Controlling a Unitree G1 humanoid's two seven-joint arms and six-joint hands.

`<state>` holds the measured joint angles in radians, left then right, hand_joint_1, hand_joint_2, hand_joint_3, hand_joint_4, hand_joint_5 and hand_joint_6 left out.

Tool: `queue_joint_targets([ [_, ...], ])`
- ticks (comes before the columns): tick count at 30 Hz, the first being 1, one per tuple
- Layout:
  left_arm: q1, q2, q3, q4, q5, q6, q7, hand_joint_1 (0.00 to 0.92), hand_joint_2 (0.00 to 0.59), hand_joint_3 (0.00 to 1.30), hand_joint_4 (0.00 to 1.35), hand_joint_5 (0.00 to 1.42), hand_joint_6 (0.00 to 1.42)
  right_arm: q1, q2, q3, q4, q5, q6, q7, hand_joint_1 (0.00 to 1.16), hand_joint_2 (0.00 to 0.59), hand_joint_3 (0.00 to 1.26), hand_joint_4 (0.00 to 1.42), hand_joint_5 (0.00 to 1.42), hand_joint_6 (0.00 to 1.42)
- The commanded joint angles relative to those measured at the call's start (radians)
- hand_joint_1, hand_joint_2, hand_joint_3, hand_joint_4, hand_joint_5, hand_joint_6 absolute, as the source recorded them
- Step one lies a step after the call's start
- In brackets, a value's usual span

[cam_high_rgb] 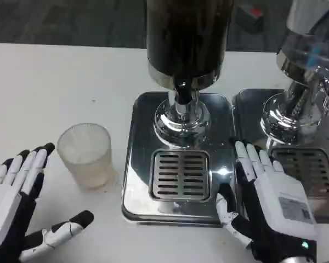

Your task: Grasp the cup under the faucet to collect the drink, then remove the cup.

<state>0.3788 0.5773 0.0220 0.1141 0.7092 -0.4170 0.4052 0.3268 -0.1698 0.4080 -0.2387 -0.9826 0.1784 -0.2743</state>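
**Cup stood beside the dispenser base, both hands empty**

The white table (55, 82) carried 2 drink dispensers side by side. The nearer dispenser (186, 38) held a dark liquid in its tank, which sat on a polished chrome pedestal over a mirror-finish square base (137, 164). A black faucet (182, 87) projected at the front of the tank bottom, above the pedestal. A slotted drip grate (181, 174) was set into the front of that base. The second dispenser (304, 66), to the right, had a clear tank and an identical chrome base with its own grate (312, 170); its right portion was cut off by the picture edge.

The right hand (268, 208) rested at the seam between the 2 bases, white back upward, fingers extended and slightly apart, thumb out toward the drip grate, holding nothing. The left hand (16, 213) hovered low over the table at the picture's left, fingers spread, thumb pointing right, also empty.

The cup (88, 153), frosted and translucent, stood upright on the table just left of the base, not under the faucet. The left fingertips were near its left side; contact could not be confirmed.
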Motion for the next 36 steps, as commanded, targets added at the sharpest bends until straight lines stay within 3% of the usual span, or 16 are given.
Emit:
queue_joint_targets([
  [1,-0.011,0.0,-0.009,0.015,-0.01,0.003,-0.016,0.0,0.124,0.0,0.0,0.0,0.0,0.007,-0.002,0.004,-0.02,-0.02,0.011,0.005,0.4,0.586,0.0,0.0,0.0,0.0],
  [18,-0.008,-0.009,0.027,0.002,0.0,0.003,0.044,0.0,0.115,0.0,0.0,0.0,0.0,-0.011,0.002,0.0,0.003,0.0,0.005,0.007,0.4,0.586,0.0,0.0,0.0,0.0],
  [22,-0.005,-0.008,0.043,-0.044,0.024,0.046,0.036,0.0,0.117,0.0,0.0,0.0,0.0,-0.01,0.004,-0.003,0.003,0.003,0.009,0.009,0.4,0.586,0.01,0.0,0.0,0.0],
  [26,-0.036,-0.012,0.044,-0.025,-0.018,0.073,-0.008,0.0,0.065,0.0,0.0,0.0,0.0,-0.007,0.008,-0.004,0.002,0.008,0.013,0.01,0.4,0.586,0.01,0.0,0.0,0.0],
  [28,-0.065,-0.002,0.036,0.029,-0.07,0.034,-0.039,0.0,0.048,0.0,0.0,0.0,0.0,-0.006,0.008,-0.003,0.0,0.007,0.016,0.01,0.4,0.586,0.02,0.0,0.0,0.0],
  [31,-0.167,-0.007,0.006,0.225,-0.211,-0.061,-0.15,0.0,0.017,0.0,0.0,0.0,0.0,-0.004,0.008,-0.007,-0.004,0.014,0.022,0.019,0.4,0.586,0.03,0.0,0.0,0.0],
  [36,-0.261,-0.039,-0.019,0.401,-0.274,-0.159,-0.158,0.0,0.0,0.0,0.0,0.0,0.0,-0.002,0.004,-0.008,-0.015,0.013,0.029,0.031,0.4,0.586,0.03,0.0,0.0,0.0],
])
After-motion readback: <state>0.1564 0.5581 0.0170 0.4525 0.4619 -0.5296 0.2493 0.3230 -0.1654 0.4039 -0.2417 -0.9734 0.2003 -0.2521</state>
